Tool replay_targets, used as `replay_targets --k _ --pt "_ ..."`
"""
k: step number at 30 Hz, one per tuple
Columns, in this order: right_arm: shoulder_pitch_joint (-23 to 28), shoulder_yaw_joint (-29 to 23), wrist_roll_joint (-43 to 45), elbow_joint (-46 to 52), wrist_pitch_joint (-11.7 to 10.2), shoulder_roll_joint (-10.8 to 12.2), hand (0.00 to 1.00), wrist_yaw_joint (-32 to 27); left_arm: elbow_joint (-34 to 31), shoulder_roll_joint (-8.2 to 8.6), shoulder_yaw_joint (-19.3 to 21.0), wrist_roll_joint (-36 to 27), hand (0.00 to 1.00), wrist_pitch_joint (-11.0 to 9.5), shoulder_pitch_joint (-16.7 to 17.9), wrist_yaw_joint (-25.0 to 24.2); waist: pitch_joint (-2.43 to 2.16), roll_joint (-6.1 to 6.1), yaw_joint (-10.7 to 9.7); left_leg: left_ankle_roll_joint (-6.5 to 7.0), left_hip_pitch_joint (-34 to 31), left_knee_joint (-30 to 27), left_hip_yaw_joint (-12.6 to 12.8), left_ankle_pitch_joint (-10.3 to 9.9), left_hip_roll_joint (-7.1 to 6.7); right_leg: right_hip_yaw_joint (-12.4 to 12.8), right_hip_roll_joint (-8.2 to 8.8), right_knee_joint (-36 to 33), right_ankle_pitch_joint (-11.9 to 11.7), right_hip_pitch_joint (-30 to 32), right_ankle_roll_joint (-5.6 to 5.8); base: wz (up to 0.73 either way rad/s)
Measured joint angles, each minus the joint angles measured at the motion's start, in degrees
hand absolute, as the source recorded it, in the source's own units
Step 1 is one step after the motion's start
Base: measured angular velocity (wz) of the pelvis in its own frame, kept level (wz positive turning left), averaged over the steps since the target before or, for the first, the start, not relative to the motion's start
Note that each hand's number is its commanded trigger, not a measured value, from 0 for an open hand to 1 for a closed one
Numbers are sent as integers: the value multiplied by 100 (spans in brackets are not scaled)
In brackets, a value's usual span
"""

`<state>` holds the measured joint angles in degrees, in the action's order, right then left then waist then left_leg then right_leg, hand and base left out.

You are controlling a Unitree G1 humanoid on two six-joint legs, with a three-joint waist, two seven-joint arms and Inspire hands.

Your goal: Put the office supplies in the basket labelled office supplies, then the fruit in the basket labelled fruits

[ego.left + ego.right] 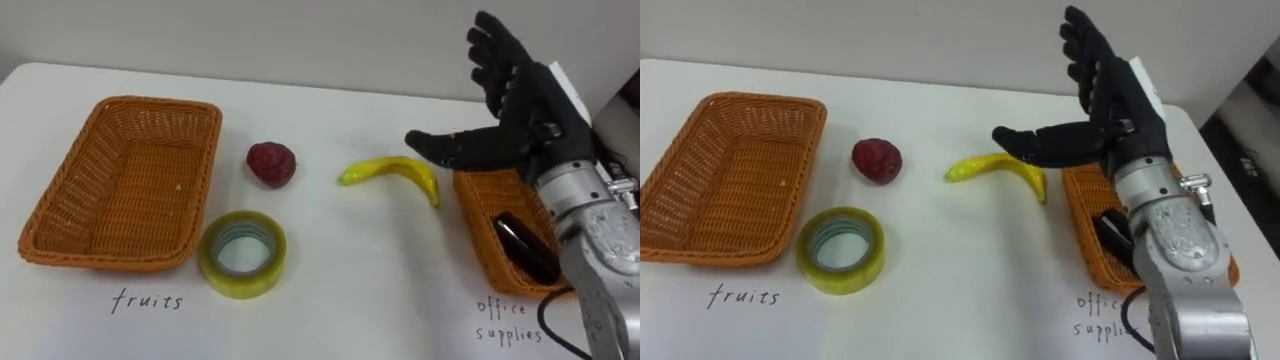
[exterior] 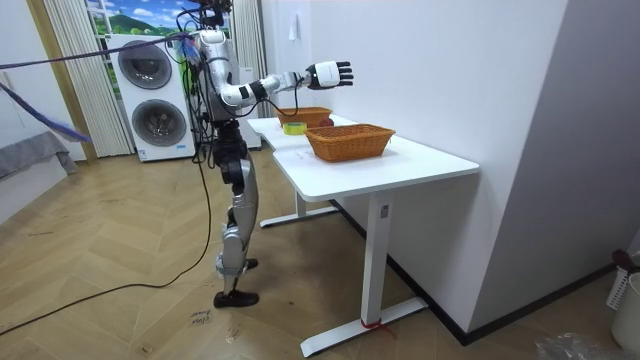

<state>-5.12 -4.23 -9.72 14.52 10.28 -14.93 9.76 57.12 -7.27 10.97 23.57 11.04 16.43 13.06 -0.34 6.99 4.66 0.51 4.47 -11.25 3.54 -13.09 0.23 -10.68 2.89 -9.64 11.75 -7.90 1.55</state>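
My right hand (image 1: 520,112) is open, fingers spread and thumb pointing left, raised above the left part of the office supplies basket (image 1: 478,215) at the table's right. A black item (image 1: 526,247) lies in that basket. Just left of the thumb, a yellow banana (image 1: 392,172) lies on the white table (image 1: 350,290). A dark red fruit (image 1: 271,163) sits further left, and a roll of yellow tape (image 1: 243,253) lies flat in front of it. The wicker fruit basket (image 1: 160,104) at the left holds nothing. In the room view I stand at the table with the right hand (image 2: 328,74) held high.
Handwritten labels mark the table in front of each basket. The table's far edge meets a white wall. In the room view, two stacked washing machines (image 2: 152,95) stand behind me on the wooden floor.
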Motion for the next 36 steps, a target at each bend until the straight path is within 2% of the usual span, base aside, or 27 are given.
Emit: replay_targets --k 6,12,17,22,24,29,34,36 --pt "-449 321 74 -1 129 -5 0 176 20 3 -6 115 0 113 -134 -7 0 76 143 -10 -27 -16 -118 6 -4 -64 -5 4 0 -8 0 6" --pt "-490 581 78 -5 329 -5 0 354 17 10 1 116 0 252 -171 -5 9 176 293 -9 -43 -22 -217 7 -18 -66 -1 4 0 -36 0 8" --pt "-485 604 140 -297 370 -5 0 421 2 11 0 127 0 286 -138 19 21 161 346 -9 -61 -48 -256 7 -25 -55 -3 12 0 -75 0 9" --pt "-482 1118 434 -434 485 -7 0 521 -111 4 -6 122 0 309 -86 64 48 129 370 -21 -100 -44 -257 13 -20 -96 -10 11 0 -25 0 -1" --pt "-482 1346 530 -461 588 -7 0 646 -168 3 -33 122 0 345 -95 176 44 136 385 -23 -120 -45 -278 16 -22 -119 -10 9 0 -12 0 5" --pt "-483 1443 555 -461 630 -5 0 811 -203 -36 -45 122 0 405 -107 277 3 200 399 -20 -142 -48 -339 24 -30 -220 -3 10 0 -13 0 7" --pt "-481 1517 569 -593 687 -6 0 898 -456 -56 -108 123 0 466 -112 427 4 225 413 -16 -187 -56 -382 31 -42 -239 4 20 0 8 0 4" --pt "-466 1706 563 -714 742 -14 0 987 -536 -86 -183 121 0 492 -132 433 5 226 430 -18 -195 -55 -378 33 -41 -273 5 20 0 23 0 0"
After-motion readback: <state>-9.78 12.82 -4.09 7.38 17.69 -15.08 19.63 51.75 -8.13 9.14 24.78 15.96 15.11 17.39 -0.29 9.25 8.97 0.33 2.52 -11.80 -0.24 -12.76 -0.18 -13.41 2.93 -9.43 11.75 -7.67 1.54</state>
